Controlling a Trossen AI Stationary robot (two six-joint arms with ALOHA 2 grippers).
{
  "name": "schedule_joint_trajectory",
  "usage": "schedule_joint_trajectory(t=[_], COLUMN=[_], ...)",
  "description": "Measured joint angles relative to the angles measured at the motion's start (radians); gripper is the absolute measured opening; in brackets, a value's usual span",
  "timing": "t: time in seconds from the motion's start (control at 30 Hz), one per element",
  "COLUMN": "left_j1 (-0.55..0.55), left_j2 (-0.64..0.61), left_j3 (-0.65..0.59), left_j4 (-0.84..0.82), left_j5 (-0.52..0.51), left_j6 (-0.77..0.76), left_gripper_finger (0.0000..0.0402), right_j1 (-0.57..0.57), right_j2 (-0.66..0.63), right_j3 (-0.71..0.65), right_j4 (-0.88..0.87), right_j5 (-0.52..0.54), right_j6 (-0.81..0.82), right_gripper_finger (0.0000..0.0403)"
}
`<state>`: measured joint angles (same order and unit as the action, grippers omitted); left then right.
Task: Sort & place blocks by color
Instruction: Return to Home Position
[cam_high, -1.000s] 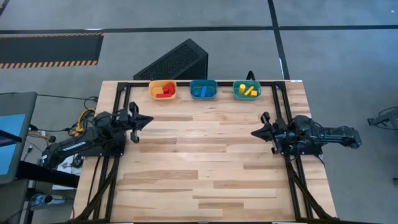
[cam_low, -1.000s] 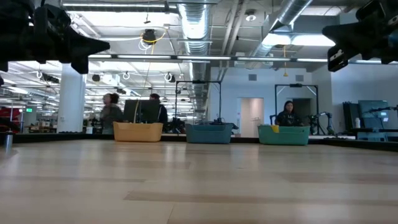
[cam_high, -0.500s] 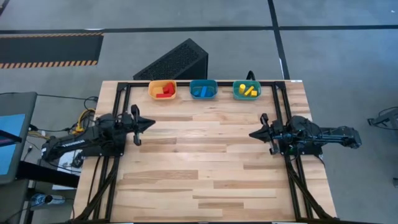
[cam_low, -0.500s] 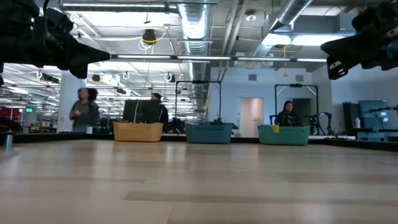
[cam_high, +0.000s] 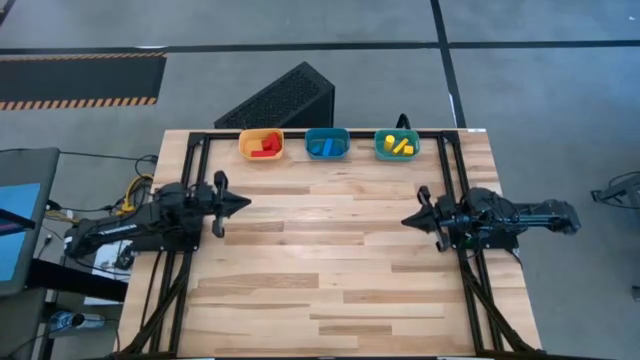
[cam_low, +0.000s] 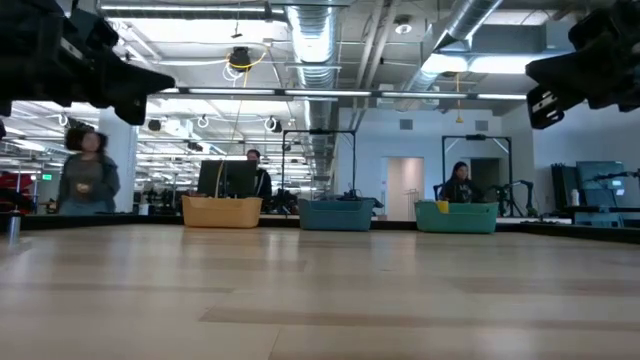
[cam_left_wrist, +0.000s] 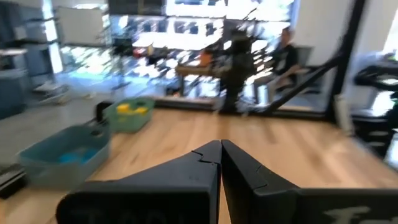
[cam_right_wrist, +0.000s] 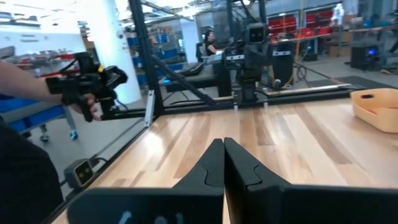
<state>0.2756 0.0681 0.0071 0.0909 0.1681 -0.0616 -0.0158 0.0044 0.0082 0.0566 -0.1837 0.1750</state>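
- Left gripper (cam_high: 238, 201): arm low and level over the table's left side, tip pointing inward at the opposite arm. Fingers are pressed together with nothing between them, as the left wrist view shows.
- Right gripper (cam_high: 406, 219): mirrored pose over the right side, tip pointing inward. Fingers are clenched on nothing.
- Table (cam_high: 330, 270): bare boards between the two tips, which are well apart, and bare from there to the near edge.
- Red blocks (cam_high: 265, 149): in the orange bin (cam_high: 262, 134) at the far edge, beyond the left gripper's tip.
- Blue blocks (cam_high: 324, 147): in the blue bin (cam_high: 327, 133), the middle of the row, beyond the gap between the tips.
- Yellow blocks (cam_high: 400, 146): in the green bin (cam_high: 397, 134), beyond the right gripper's tip.
- Low view only: both grippers hang clear above the boards, the bin walls hide most of the blocks, and a person (cam_low: 88, 180) stands in the room behind.
- Right wrist view only: a hand (cam_right_wrist: 93, 109) holds a dark device off the table's edge.
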Motion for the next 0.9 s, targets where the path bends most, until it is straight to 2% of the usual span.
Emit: schedule_joint_trajectory(t=[0.1, 0.2, 0.57, 0.9], left_j1=[-0.006, -0.015, -0.015, -0.015], left_j2=[-0.022, -0.037, -0.035, -0.035], left_j3=[-0.001, -0.001, -0.001, -0.001], left_j4=[0.007, -0.014, -0.061, -0.058], left_j5=[0.062, 0.063, -0.181, -0.193], left_j6=[-0.002, 0.023, -0.079, -0.073], left_gripper_finger=[0.0, 0.0, 0.0, 0.0], right_j1=[0.025, 0.03, 0.03, 0.03], right_j2=[0.0, 0.002, 0.002, 0.002], right_j3=[0.0, 0.0, 0.0, 0.0], right_j4=[-0.002, -0.014, -0.016, -0.017], right_j5=[0.0, 0.0, 0.001, 0.002], right_j6=[-0.02, -0.023, -0.024, -0.025], right_gripper_finger=[0.0012, 0.0013, 0.0013, 0.0013])
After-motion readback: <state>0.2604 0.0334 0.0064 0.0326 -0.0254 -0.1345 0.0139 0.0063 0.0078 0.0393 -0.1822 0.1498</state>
